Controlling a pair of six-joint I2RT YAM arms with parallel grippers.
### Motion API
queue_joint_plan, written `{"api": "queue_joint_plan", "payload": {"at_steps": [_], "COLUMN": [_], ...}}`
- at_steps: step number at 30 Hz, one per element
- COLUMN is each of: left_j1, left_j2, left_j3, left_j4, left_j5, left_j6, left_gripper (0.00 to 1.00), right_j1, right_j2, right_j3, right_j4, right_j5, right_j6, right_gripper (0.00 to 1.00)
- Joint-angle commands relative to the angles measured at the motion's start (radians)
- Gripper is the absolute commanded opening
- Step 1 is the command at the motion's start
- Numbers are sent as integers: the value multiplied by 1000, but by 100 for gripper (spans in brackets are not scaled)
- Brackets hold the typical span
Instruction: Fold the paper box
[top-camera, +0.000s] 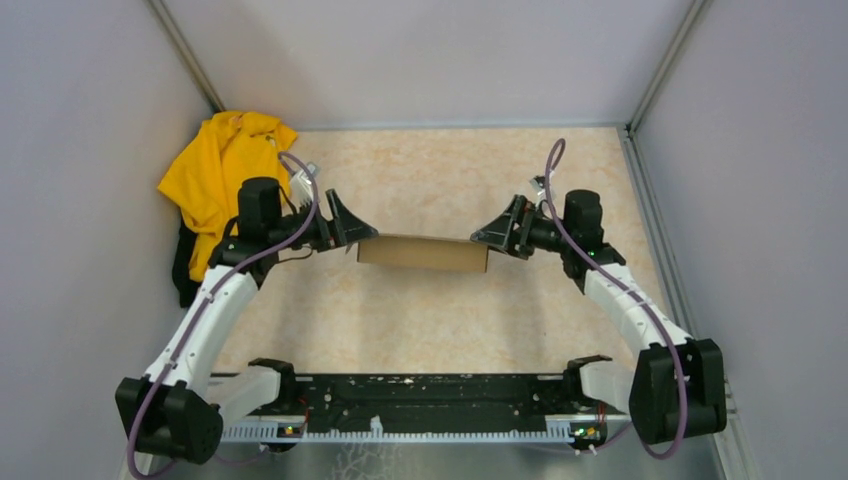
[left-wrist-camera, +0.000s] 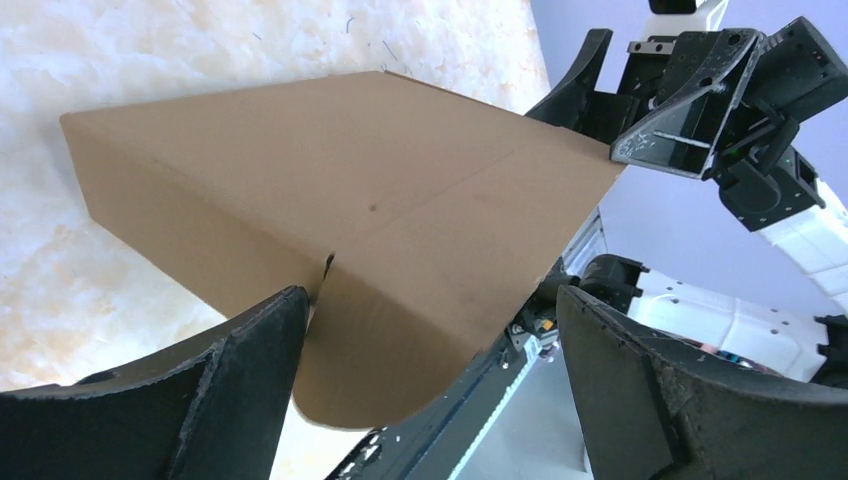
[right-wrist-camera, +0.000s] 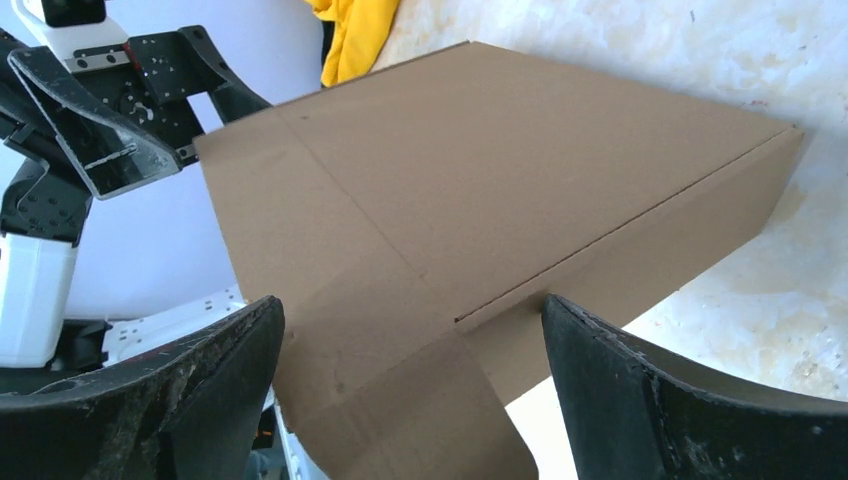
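Observation:
The paper box is plain brown cardboard. It stands on edge mid-table, with a rounded flap sticking out at each end. My left gripper is open at the box's left end. In the left wrist view the left flap lies between the spread fingers of that gripper, not pinched. My right gripper is open at the right end. In the right wrist view the right flap lies between its fingers, not pinched. Each wrist view shows the lid and the other gripper beyond it.
A yellow cloth garment is heaped over something dark at the table's back left corner; its edge shows in the right wrist view. Grey walls close three sides. The black arm-base rail runs along the near edge.

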Motion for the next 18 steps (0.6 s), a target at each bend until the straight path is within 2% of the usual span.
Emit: {"api": "queue_joint_plan", "payload": {"at_steps": [1, 7, 11, 18], "left_j1": [-11, -11, -11, -10], "left_j2": [-39, -45, -39, 13], "left_j3": [41, 7, -35, -25], "left_j4": [-55, -46, -17, 36], "left_j5": [23, 38, 25, 15], "left_j6": [-34, -65, -65, -81], "left_gripper": [99, 99, 99, 99], "right_j1": [10, 4, -5, -39], "right_j2": [-76, -45, -1, 88], "right_j3": [9, 56, 51, 99], "right_j4": [-55, -136, -85, 19], "right_j5": [-24, -21, -22, -52], "right_j6": [-8, -39, -19, 38], "right_gripper": [99, 99, 99, 99]}}
